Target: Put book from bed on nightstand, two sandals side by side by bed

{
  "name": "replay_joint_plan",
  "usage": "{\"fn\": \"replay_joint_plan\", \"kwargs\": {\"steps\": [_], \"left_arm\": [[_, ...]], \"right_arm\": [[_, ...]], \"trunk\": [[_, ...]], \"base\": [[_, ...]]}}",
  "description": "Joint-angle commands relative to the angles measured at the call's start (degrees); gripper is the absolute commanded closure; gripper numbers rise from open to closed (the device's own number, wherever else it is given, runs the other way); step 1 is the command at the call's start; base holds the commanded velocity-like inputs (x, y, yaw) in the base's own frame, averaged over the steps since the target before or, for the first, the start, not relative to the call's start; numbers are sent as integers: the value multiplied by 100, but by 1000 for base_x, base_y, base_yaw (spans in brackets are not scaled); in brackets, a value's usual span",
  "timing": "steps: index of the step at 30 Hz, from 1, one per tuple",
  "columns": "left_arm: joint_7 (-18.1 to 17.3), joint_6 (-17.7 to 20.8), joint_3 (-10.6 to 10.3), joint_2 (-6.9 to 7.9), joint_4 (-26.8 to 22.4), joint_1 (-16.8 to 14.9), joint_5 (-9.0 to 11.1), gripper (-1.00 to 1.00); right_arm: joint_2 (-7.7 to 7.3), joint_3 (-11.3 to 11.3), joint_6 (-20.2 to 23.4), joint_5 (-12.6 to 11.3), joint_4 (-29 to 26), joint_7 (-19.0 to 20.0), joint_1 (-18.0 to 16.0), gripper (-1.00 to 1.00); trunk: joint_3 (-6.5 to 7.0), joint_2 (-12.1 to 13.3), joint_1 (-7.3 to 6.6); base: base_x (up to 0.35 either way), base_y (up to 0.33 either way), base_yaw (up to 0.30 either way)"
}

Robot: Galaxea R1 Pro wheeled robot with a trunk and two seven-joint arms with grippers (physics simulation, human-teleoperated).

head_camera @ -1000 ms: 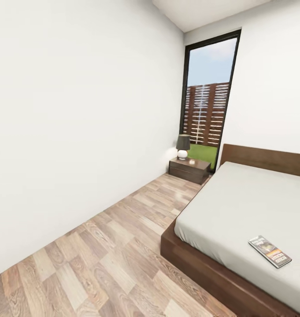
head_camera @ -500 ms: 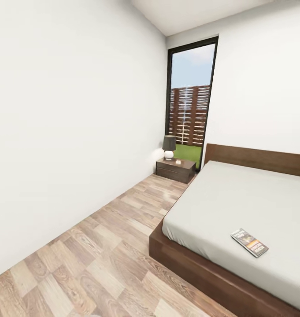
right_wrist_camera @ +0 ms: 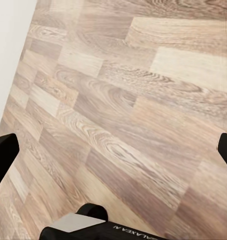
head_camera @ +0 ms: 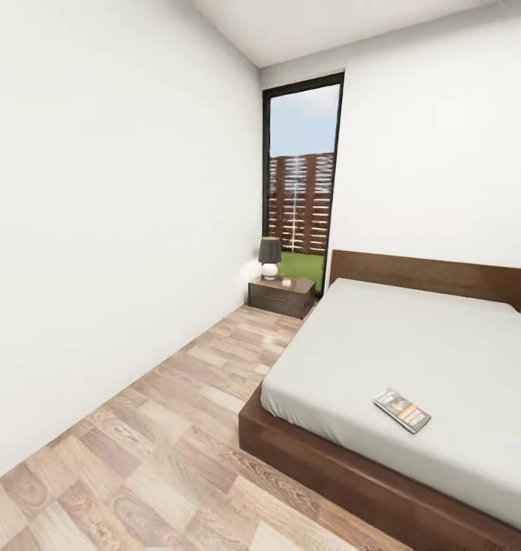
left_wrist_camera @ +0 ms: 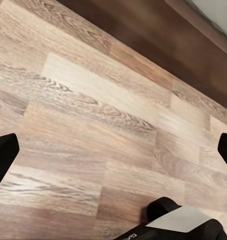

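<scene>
Seeing the book (head_camera: pixel 402 411) flat on the bed (head_camera: pixel 413 360), on the pale mattress near its foot-end edge, cover up with the orange band showing; nothing is touching it and both claws are well apart from it. My left gripper (left_wrist_camera: pixel 113 150) is released: its two black fingertips (left_wrist_camera: pixel 3 152) sit at opposite edges of the left wrist view with a wide gap and only wood-plank floor (left_wrist_camera: pixel 93 115) between them. Past that claw, a dark brown strip of bed frame runs along the floor, with a sliver of pale mattress beyond. My right gripper (right_wrist_camera: pixel 113 150) is likewise released, black fingertips (right_wrist_camera: pixel 3 150) spread wide over bare planks, with a strip of white wall (right_wrist_camera: pixel 11 45) off to one side of it. Farther out in the head view, the nightstand (head_camera: pixel 281 295) stands just beside the headboard end of the bed, in the corner against the left wall. It carries a small lamp (head_camera: pixel 269 256) with a dark shade and white base. Behind it is the tall dark-framed window (head_camera: pixel 301 168), showing a slatted fence and grass.
</scene>
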Motion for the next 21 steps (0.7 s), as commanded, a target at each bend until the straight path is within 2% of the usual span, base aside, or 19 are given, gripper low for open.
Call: {"fn": "replay_joint_plan", "kwargs": {"steps": [1, 21], "left_arm": [[-9, -43, 36, 1, 3, -3, -61, -100], [-11, -42, 36, 4, 3, -3, -61, -100]], "right_arm": [[0, -36, -7, 28, 5, 16, -5, -100], [0, -36, -9, 28, 4, 16, -5, -100]], "trunk": [[-3, -4, 0], [69, -4, 0]], "base": [[0, 0, -219], [0, 0, -213]]}}
